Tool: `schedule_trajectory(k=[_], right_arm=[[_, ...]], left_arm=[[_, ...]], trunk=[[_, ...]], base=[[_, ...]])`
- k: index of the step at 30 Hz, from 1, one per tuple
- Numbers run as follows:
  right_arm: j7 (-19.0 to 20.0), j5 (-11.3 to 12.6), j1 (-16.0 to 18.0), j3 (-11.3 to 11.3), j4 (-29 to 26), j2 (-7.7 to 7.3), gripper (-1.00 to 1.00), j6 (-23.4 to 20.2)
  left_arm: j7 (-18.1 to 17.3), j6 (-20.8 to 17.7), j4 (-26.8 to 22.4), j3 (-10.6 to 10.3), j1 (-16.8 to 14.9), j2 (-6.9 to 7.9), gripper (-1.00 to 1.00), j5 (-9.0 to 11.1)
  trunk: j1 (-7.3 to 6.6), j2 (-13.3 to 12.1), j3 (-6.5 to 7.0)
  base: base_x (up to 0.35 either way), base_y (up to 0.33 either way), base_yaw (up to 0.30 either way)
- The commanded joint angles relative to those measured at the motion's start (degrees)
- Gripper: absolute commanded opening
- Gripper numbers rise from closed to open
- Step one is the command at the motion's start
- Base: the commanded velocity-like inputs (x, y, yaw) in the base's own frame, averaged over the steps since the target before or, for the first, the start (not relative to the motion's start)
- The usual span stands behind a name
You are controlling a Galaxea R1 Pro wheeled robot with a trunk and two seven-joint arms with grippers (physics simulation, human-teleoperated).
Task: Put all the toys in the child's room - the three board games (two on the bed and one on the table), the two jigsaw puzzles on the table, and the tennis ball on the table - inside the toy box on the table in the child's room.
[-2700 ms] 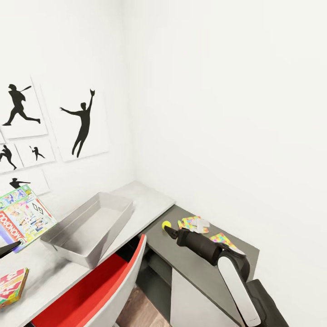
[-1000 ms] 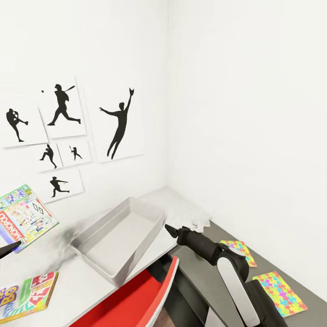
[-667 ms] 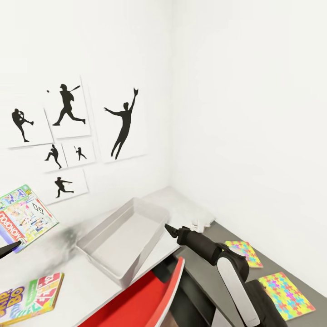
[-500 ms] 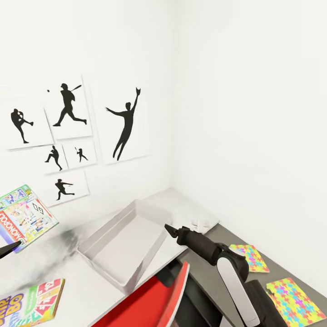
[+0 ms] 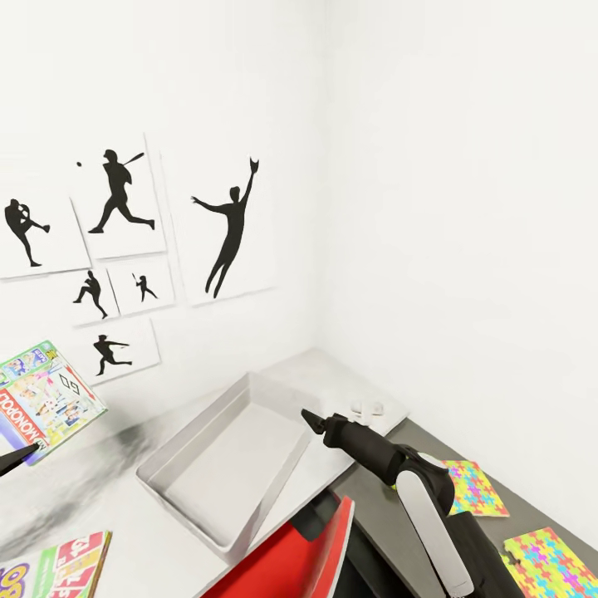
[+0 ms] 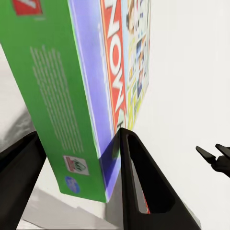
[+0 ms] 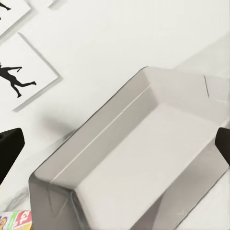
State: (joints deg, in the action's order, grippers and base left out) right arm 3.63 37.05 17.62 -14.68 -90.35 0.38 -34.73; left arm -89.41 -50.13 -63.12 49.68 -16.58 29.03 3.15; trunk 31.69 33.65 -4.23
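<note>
The left gripper (image 6: 76, 143) pinches a board game (image 5: 41, 403) between its two dark fingers (image 6: 139, 187), holding the box on edge, up off the table (image 5: 349, 390), above the end of the pale top that lies away from the room's corner. The cover shows white lettering on a red band on a busy green and blue print. The right gripper (image 5: 311, 420) hovers over the toy box's corner that faces the room's corner; in the right wrist view its fingertips (image 7: 9, 151) stand wide apart, nothing between them. The toy box (image 5: 224, 461) sits empty near the front edge of the pale top. A second board game (image 5: 62, 569) lies flat at the front edge, toward that same far end. Two jigsaw puzzles (image 5: 473, 488) (image 5: 552, 565) lie flat on the table's dark lower section, apart from each other. A red chair (image 5: 291, 561) stands against the front edge. Silhouette pictures (image 5: 224, 228) hang on the wall behind.
</note>
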Motion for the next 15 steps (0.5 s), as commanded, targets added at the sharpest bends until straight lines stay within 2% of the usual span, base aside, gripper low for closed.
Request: schedule_trajectory(k=[1, 5, 15], right_arm=[[0.12, -0.06, 0.05, 0.4, 0.3, 0.36, 1.0, 0.05], [0.09, -0.05, 0.08, 0.66, 1.58, 0.8, 1.0, 1.33], [0.31, -0.05, 0.08, 0.88, 2.36, 0.75, 1.0, 4.54]], left_arm=[[0.06, -0.43, 0.34, 0.36, 0.06, -0.32, -1.0, 0.0], [-0.36, -0.33, 0.21, 0.31, -0.16, -1.61, -1.0, -0.04], [-0.59, -0.23, -0.42, -0.01, -0.38, -1.09, -1.0, -0.02]], trunk=[[0.02, 0.1, -0.11], [0.02, 0.1, -0.11], [0.02, 0.1, -0.11]], base=[[-0.005, 0.0, 0.0], [-0.03, 0.0, 0.0], [-0.083, 0.0, 0.0]])
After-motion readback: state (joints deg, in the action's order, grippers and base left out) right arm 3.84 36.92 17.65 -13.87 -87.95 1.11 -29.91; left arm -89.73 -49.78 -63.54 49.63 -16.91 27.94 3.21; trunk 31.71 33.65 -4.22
